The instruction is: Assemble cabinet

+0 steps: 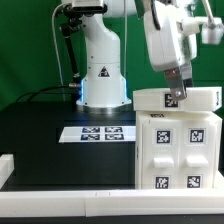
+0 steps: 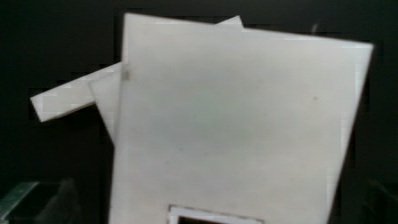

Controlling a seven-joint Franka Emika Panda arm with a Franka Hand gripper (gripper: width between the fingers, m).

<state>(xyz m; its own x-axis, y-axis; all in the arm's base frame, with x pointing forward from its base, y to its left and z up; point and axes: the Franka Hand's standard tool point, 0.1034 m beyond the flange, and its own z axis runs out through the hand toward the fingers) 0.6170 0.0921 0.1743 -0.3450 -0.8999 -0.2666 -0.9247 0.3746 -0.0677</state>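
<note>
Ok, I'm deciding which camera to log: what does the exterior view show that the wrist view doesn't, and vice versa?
Exterior view only: the white robot arm base, the flat white marker board on the black table, the white boxy cabinet with its tagged front, and the gripper low at its top slab. Wrist view only: a broad plain white panel with a second white piece jutting from behind. Both: white cabinet parts against dark ground; the wrist view shows that the gripper is open.

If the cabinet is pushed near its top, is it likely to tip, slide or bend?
Probably stiff: the cabinet shows flat, straight white panels. It looks boxy and broad on the black table, so it may slide before tipping. The top panel seems only laid on and might shift.
</note>
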